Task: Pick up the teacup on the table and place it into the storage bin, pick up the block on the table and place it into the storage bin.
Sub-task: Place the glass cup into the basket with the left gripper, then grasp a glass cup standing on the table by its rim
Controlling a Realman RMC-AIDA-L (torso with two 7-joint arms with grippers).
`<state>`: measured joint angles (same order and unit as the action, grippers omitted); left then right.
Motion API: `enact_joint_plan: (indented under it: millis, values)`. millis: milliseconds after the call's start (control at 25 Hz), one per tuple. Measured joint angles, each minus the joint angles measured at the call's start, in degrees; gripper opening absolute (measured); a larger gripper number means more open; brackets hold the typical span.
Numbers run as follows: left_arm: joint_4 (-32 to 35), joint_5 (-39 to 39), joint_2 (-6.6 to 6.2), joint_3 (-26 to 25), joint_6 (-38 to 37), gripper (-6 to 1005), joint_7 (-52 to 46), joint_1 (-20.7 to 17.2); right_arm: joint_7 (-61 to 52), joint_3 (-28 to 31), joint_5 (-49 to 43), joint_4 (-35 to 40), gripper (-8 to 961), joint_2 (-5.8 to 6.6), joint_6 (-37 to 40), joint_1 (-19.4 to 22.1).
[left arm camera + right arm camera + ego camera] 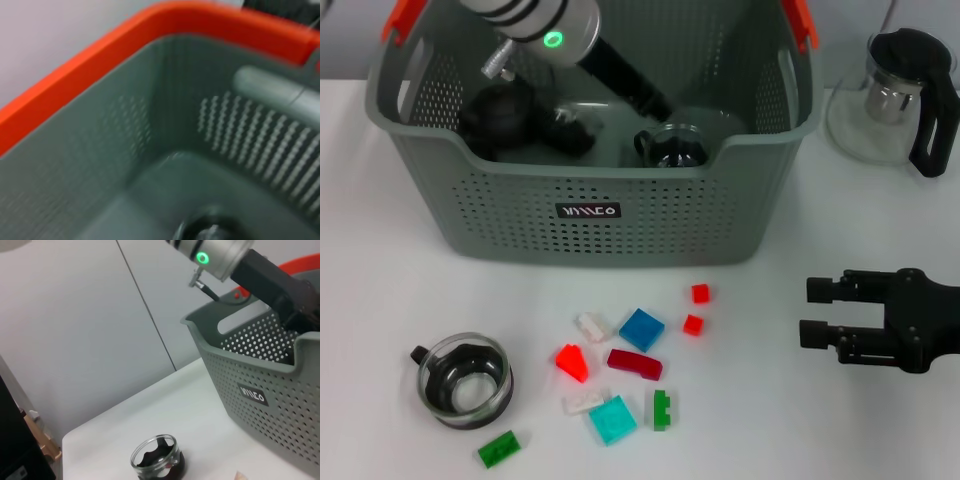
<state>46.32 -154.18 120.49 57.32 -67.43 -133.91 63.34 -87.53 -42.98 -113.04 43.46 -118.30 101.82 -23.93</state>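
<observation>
Left arm reaching down into the basket, a second cup waiting on the desk

The left hand [665, 140] is low inside the basket [620, 215], right at a dark glass cup [675, 148] near the bottom, likely so the cup lands softly; its fingers are now opening to let go. Well outside the basket, another cup [465, 380] and scattered blocks [642, 329] sit on the desk [820, 420]. The right hand [825, 312] rests open beside them, clear of the work.
</observation>
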Motion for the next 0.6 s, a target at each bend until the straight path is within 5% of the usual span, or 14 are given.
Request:
enact_joint_plan:
  millis: [160,320,440,600]
  values:
    - [17.4,16.4,1.49,-5.9,-9.8,356,5.9,-8.3,0.0,0.0,0.0,-0.7,701,0.14,0.0,-0.1]
    - [21.1,40.7,-3.50,-14.8,-24.0,482,9.4,-13.2,0.0,0.0,0.0,-1.1,701,0.17,0.0,-0.3]
    - [12.3,54.5,-7.72,-20.8,-33.5,584,15.0,-16.0,-0.1,0.0,0.0,-1.2,700,0.17,0.1,-0.3]
    - [1.3,60.7,-11.72,-23.6,-41.5,702,23.8,-21.4,-0.4,0.0,0.0,-1.2,700,0.24,0.4,0.0]
